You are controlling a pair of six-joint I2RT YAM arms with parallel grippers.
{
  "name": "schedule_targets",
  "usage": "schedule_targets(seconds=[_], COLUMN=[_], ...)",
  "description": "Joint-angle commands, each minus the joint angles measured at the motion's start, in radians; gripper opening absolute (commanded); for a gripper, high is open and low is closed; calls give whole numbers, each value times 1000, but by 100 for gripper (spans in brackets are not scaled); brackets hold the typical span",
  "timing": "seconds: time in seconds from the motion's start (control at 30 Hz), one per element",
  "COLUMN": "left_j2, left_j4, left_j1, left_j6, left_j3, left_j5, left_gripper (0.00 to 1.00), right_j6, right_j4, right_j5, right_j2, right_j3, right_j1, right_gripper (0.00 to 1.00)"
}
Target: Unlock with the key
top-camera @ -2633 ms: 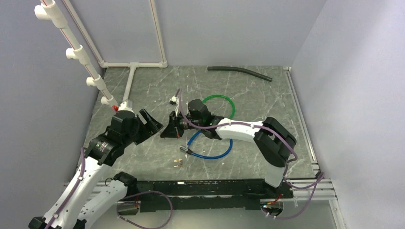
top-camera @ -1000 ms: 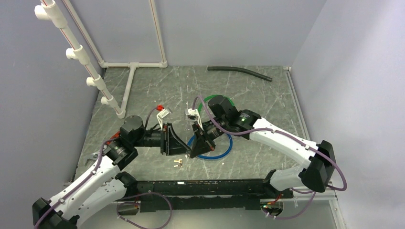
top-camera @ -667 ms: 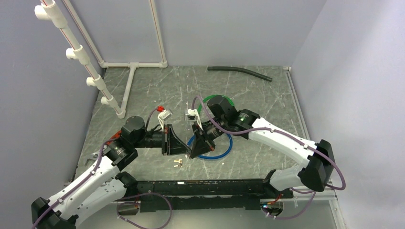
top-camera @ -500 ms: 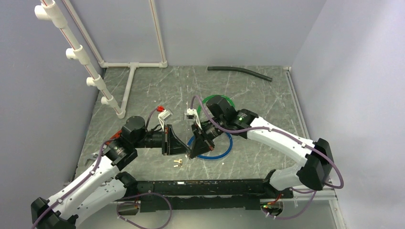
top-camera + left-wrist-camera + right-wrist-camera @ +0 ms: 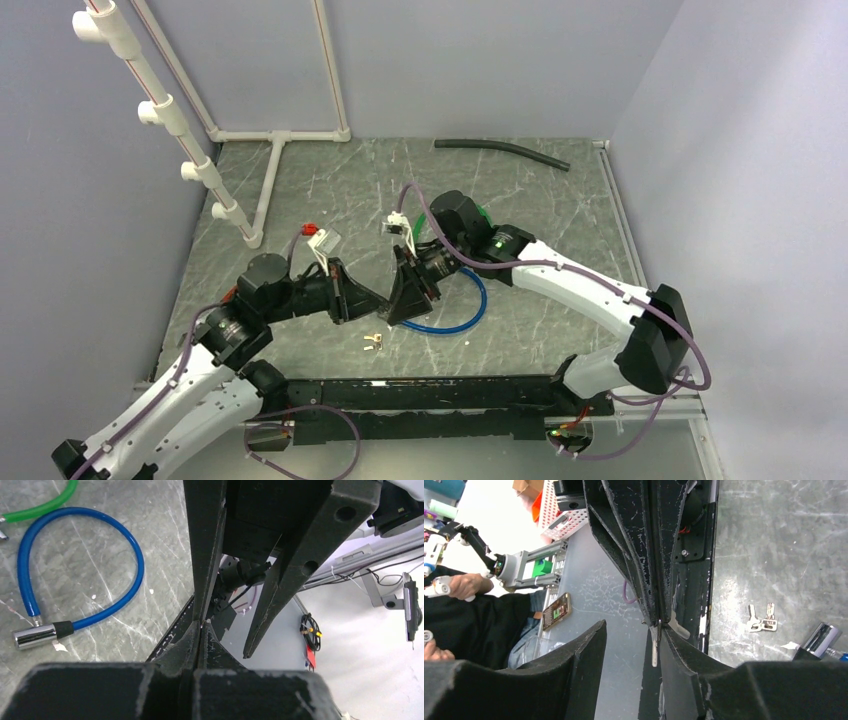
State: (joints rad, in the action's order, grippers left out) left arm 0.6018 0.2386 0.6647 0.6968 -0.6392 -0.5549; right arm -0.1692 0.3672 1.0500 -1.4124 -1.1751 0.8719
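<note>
The key (image 5: 654,647), a thin flat silver blade, is now pinched at the tip of the left gripper (image 5: 199,630), which has been closed on it, while the right gripper (image 5: 631,635) has been spread apart around it. The handover is judged complete. The lock (image 5: 120,587), a glossy blue cable loop ending in a chromed cylinder (image 5: 32,636), is left on the marbled surface (image 5: 774,540) just below both grippers, not yet reached.

You are viewing the left claw (image 5: 378,307) and right claw (image 5: 393,317) meeting tip to tip over the table's (image 5: 330,190) near half. The left claw's tips, with the key (image 5: 654,647) sticking out, are sitting between the right claw's fingers (image 5: 579,665). Spare keys (image 5: 372,343) are lying just in front; the cable lock (image 5: 470,315) is lying right of them, partly under the right claw.
</note>
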Motion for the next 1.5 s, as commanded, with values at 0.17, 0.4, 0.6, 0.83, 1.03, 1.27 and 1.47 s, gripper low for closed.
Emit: schedule_targets(seconds=[0.17, 0.4, 0.6, 0.83, 1.03, 1.27, 1.47], left_j2=[-107, -131, -116, -146, -187, -190, -124], left_j4=[11, -11, -35, -49, 20, -87, -223], left_j1=[4, 4, 4, 4, 4, 4, 4], left_j6=[52, 75, 79, 77, 16, 1, 11], left_j3=[-15, 5, 20, 40, -1, 25, 65], left_j5=[214, 233, 228, 215, 149, -18, -70], left_gripper=[0, 0, 0, 0, 39, 63, 56], right_j6=[-59, -84, -92, -89, 22, 127, 160], right_j4=[-155, -179, -177, -167, 19, 191, 251], right_j5=[-20, -54, -67, -75, -98, -116, -119], right_j2=[76, 55, 32, 25, 5, 11, 30], right_j3=[8, 7, -10, -17, -95, -158, -160], right_j1=[1, 0, 0, 0, 1, 13, 25], right_gripper=[45, 39, 25, 0, 0, 0, 0])
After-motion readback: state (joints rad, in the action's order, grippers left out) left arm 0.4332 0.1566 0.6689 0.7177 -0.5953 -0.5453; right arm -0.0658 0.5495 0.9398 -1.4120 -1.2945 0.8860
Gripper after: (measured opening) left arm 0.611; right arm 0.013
